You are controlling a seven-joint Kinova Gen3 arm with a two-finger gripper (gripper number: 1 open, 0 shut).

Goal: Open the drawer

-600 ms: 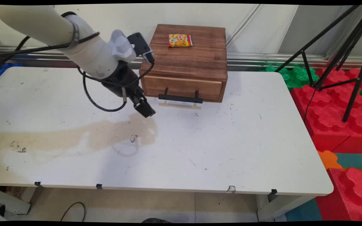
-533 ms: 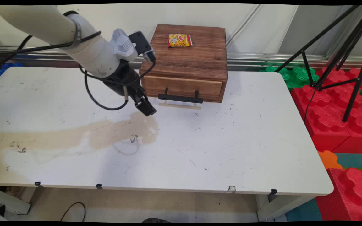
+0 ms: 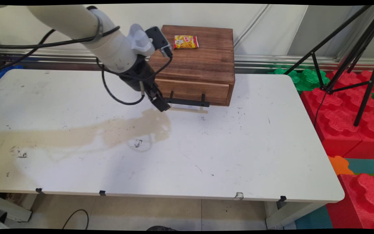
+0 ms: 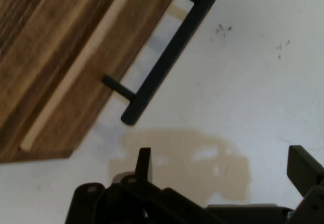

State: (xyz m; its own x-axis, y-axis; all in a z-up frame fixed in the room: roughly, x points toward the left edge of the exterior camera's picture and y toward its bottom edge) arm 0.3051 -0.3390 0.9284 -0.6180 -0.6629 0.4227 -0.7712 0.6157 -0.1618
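Pincer [image 4: 217, 171], spread wide and empty, hangs just beside the shut wooden drawer's black handle [image 3: 187, 102] near the surface's [image 3: 239, 156] far edge, not yet gripping it.

hand [image 4: 223, 171] spread, near drawer handle [image 4: 169, 49]

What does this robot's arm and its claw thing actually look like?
A thick, rounded white arm with smooth tube-like links, scuffed with small dark specks near the wrist. Black cables run along it and hang in a loop below. A ribbed pale grey piece and a black box sit at the wrist. It ends in a black two-finger gripper on an angular black linkage.
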